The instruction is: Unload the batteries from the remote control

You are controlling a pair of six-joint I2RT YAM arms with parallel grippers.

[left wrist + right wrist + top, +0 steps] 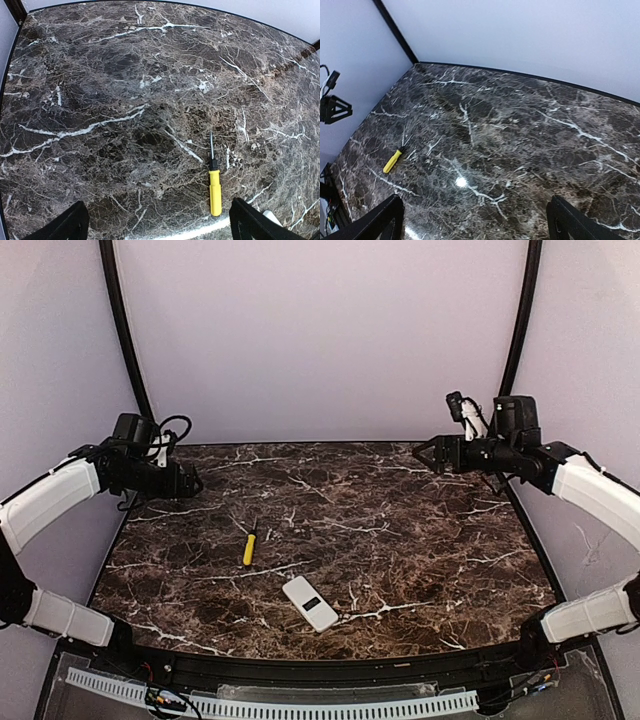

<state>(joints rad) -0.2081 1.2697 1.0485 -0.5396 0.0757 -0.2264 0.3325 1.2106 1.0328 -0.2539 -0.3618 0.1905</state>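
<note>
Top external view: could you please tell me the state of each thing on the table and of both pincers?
Flat white rectangular remote control: lying flat, dark window facing up, untouched.
Yellow-handled screwdriver: lying flat, apart from the remote control, untouched.
Left pincer: open, empty, held in the air.
Right pincer: open, empty, held in the air.

The table (430, 540) looks like polished brown marble, glossy with white veins; the screwdriver (215, 192) has a yellow plastic handle; the remote control (309, 603) is smooth white plastic.
</note>
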